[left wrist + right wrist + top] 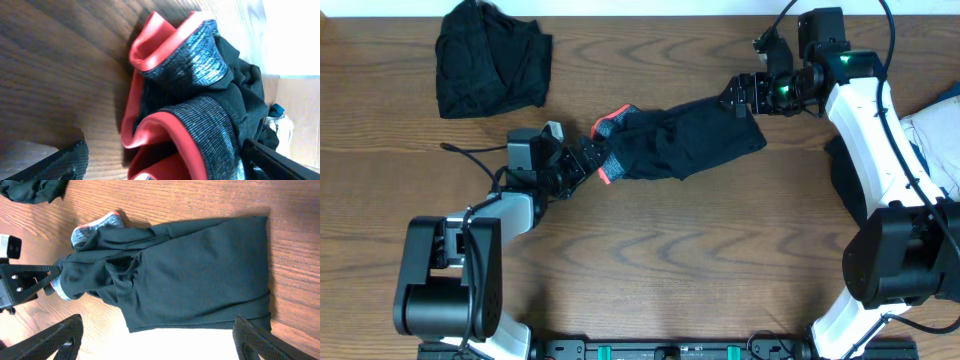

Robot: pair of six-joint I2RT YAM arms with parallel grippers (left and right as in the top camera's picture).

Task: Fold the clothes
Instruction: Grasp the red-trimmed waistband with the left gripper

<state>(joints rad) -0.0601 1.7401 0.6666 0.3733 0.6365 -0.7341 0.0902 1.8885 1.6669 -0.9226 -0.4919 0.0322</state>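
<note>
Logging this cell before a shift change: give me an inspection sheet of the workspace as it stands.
Surface: wood-grain table.
Job's things: black garment with coral band stretched out at centre; second black garment bunched at the far left.
Clutter: nothing seen.
Grippers: left gripper open at the band end; right gripper open at the opposite end.
Cables: black cable lying beside the left wrist.
Surroundings: white and blue fabric at the right edge.

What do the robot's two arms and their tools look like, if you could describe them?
The left arm and right arm have white shells on bulky black joint housings, with black cables trailing alongside. The left tool and right tool are black with angular fingers. Near the right wrist glow green lights.
</note>
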